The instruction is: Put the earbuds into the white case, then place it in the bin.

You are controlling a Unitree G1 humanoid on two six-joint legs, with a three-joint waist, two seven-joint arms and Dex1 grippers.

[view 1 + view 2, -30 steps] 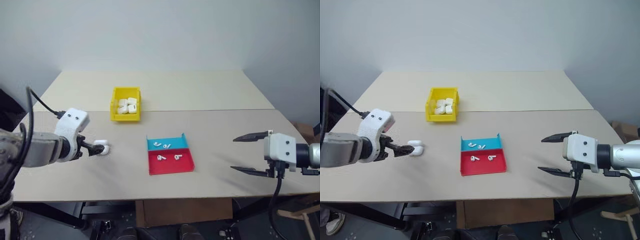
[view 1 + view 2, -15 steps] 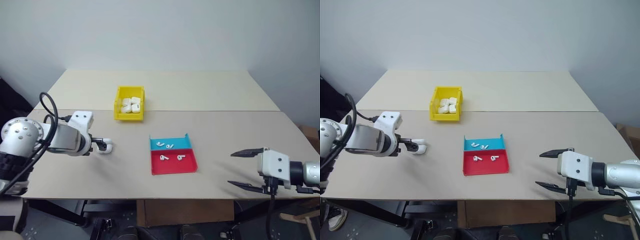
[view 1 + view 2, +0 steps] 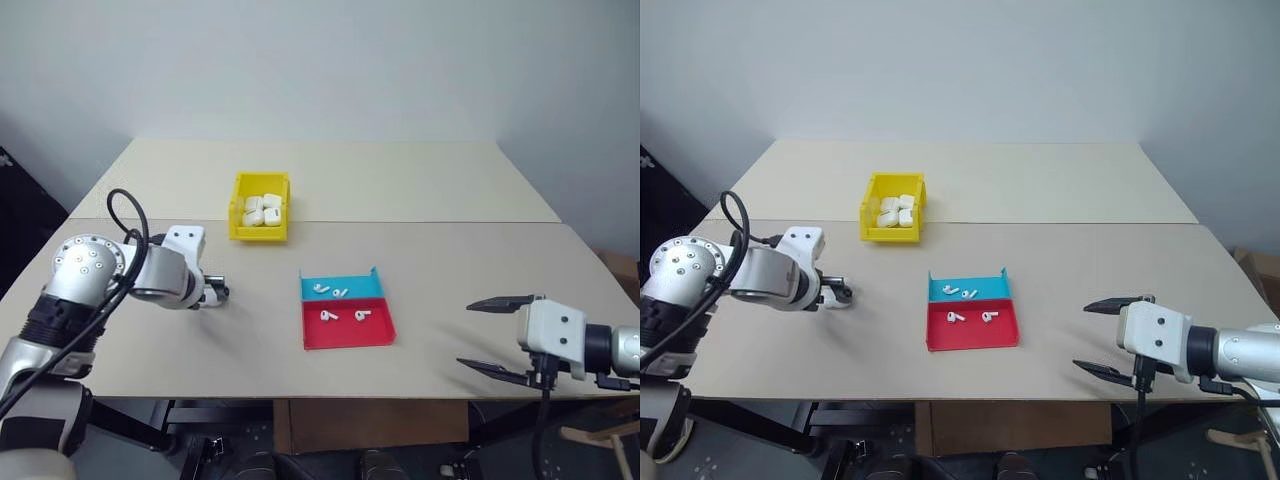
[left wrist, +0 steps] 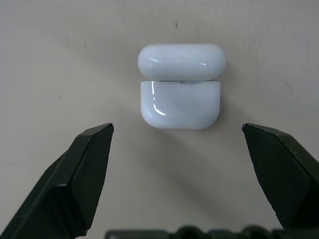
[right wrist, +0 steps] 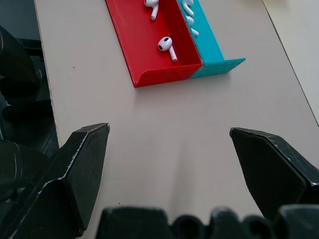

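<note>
The white case (image 4: 180, 86) lies on the tan table (image 3: 450, 270), lid ajar, ahead of the spread fingers of the left gripper (image 4: 182, 149), which touch nothing. Bare tabletop surrounds it. The earbuds (image 3: 340, 304) sit in the blue-and-red tray (image 3: 346, 336) at mid-table; the bin (image 3: 238, 205) lies beyond, holding other white cases. The right gripper (image 3: 493, 335) hangs at the near right edge, fingers wide apart and empty. No writing is legible

left tool (image 4: 177, 134) angled downward, fingers spread wide; right tool (image 3: 497, 335) slanted downward, fingers apart.
</note>
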